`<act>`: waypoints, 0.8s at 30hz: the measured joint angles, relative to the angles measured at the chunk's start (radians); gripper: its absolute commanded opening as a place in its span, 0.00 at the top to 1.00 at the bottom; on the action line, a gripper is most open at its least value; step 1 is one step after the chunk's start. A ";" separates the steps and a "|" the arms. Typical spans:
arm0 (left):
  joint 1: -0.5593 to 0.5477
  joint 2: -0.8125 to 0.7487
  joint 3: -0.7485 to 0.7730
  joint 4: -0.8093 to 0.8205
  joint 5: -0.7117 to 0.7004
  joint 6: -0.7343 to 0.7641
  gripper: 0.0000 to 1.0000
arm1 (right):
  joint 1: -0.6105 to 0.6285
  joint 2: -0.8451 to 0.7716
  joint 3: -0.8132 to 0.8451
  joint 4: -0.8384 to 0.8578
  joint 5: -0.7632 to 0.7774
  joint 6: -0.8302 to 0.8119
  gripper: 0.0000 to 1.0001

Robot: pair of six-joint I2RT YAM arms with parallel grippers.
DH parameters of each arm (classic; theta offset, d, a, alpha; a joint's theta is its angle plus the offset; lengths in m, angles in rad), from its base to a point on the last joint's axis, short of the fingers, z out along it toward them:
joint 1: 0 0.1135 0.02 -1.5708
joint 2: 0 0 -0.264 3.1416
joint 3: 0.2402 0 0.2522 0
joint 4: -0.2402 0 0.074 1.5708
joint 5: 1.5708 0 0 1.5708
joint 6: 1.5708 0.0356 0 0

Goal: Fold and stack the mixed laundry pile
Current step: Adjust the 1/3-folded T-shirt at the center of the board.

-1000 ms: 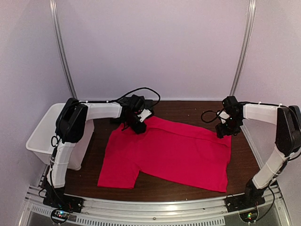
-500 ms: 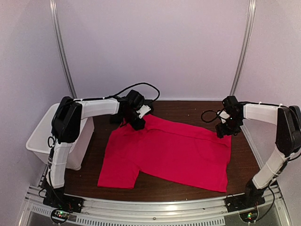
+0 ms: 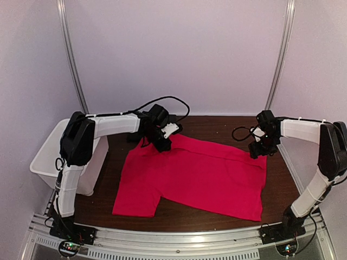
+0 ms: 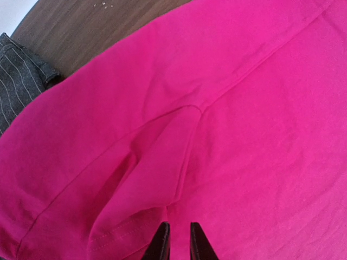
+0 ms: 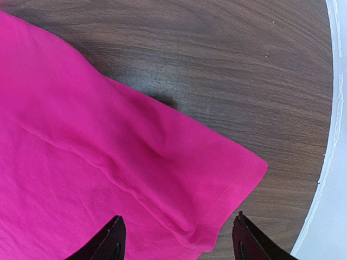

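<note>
The red T-shirt (image 3: 195,176) lies spread flat on the brown table (image 3: 217,125). My left gripper (image 3: 163,142) is at its far left corner. In the left wrist view the gripper (image 4: 178,232) has its fingers nearly together, holding nothing, just above the red T-shirt (image 4: 227,124). A bit of the dark pinstriped shirt (image 4: 16,76) shows on the table beyond the red edge. My right gripper (image 3: 256,151) hangs over the far right corner of the shirt's bottom hem. It is open (image 5: 176,238), with its fingers either side of the hem (image 5: 233,189).
A white plastic bin (image 3: 46,157) stands off the table's left edge beside the left arm. Black cables loop behind both wrists at the back. The table's right edge (image 5: 331,108) is close to the right gripper.
My left gripper has shifted a little to the right along the shirt's far edge. The right arm has not moved.
</note>
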State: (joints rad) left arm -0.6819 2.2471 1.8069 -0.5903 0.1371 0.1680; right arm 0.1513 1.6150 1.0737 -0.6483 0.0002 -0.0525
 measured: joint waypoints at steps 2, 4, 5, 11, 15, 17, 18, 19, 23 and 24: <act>-0.001 0.015 0.007 -0.011 -0.005 0.000 0.86 | 0.000 0.000 0.000 0.000 0.000 0.000 0.32; 0.000 0.034 0.018 -0.017 -0.013 -0.001 0.86 | 0.000 0.000 0.000 0.000 0.000 0.000 0.32; 0.000 0.048 0.025 -0.017 -0.021 -0.001 0.85 | 0.000 0.000 0.000 0.000 0.000 0.000 0.32; 0.003 0.103 0.054 -0.021 -0.057 -0.005 0.76 | 0.000 0.000 0.000 0.000 0.000 0.000 0.32; 0.007 0.108 0.065 -0.029 -0.071 -0.005 0.81 | 0.000 0.000 0.000 0.000 0.000 0.000 0.32; 0.010 0.110 0.066 -0.029 -0.072 -0.006 0.87 | 0.000 0.000 0.000 0.000 0.000 0.000 0.32; 0.011 0.111 0.067 -0.029 -0.073 -0.006 0.90 | 0.000 0.000 0.000 0.000 0.000 0.000 0.32; 0.013 0.111 0.067 -0.029 -0.073 -0.008 0.92 | 0.000 0.000 0.000 0.000 0.000 0.000 0.32; 0.020 0.111 0.069 -0.030 -0.074 -0.010 1.00 | 0.000 0.000 0.000 0.000 0.000 0.000 0.32; 0.021 0.111 0.070 -0.031 -0.073 -0.010 1.00 | 0.000 0.000 0.000 0.000 0.000 0.000 0.33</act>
State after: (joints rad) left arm -0.6605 2.3581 1.8767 -0.6216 0.0639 0.1585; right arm 0.1509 1.6150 1.0737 -0.6483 0.0002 -0.0525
